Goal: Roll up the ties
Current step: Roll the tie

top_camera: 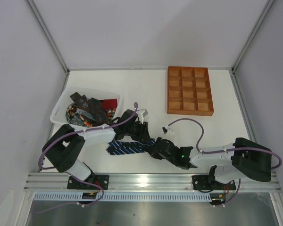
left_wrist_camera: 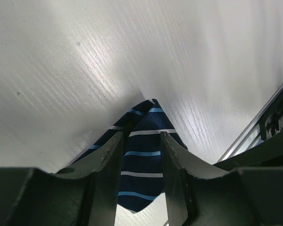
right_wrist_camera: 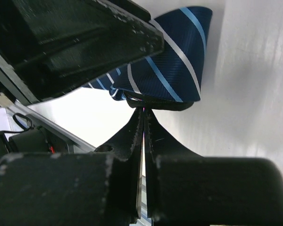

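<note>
While other ties (top_camera: 91, 110) are lying in the basket (top_camera: 59, 107) (none rolled), the spread left end effector (left_wrist_camera: 140, 137) is straddling the navy tie (top_camera: 126, 147) on the worktop (top_camera: 132, 87), the pressed-together right end effector (right_wrist_camera: 143, 111) touching its first fold.

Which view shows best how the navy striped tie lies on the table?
The top external view: the navy striped tie lies along the table, partly covered. The left wrist view shows only a piece between its fingers; the right wrist only a folded end.
</note>
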### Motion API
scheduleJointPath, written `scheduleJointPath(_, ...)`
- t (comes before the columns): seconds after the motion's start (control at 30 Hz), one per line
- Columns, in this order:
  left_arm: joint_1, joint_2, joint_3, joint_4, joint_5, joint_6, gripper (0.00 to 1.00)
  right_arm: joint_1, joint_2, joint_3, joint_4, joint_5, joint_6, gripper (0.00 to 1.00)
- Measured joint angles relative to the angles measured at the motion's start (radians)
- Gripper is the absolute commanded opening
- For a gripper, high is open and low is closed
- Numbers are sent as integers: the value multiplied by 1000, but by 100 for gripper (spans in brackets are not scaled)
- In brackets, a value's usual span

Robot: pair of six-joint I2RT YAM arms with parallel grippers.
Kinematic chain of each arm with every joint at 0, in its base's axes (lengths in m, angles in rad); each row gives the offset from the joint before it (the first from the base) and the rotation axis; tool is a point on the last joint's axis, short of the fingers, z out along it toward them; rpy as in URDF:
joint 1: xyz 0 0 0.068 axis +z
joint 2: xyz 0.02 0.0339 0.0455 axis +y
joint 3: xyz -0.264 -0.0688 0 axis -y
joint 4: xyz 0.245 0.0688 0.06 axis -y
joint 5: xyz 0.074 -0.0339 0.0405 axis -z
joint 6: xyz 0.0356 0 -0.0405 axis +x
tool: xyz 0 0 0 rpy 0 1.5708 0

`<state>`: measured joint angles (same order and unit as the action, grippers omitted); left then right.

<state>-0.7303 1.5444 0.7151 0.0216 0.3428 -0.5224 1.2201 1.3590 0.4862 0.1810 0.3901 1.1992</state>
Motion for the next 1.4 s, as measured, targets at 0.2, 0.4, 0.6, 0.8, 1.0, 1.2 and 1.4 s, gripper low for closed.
scheduleJointPath(0.2,0,0,0,3,2,0,43,0,25,30,-19,16,-21,0)
scheduleJointPath(0.4,1,-2,0,6,2,0,43,11,16,32,-72,16,-18,0)
scheduleJointPath(0.6,6,-2,0,6,2,1,45,36,-43,24,-101,15,-5,0)
scheduleJointPath(0.8,12,-2,0,9,11,1,45,41,-42,25,-116,22,-3,0)
scheduleJointPath(1.0,13,-2,0,23,29,0,42,42,-5,45,-116,71,-39,0)
scheduleJointPath(1.2,14,-2,0,36,35,0,40,42,48,85,-98,113,-93,0)
scheduleJointPath(1.4,14,-7,-6,50,36,0,40,48,58,103,-94,130,-118,0)
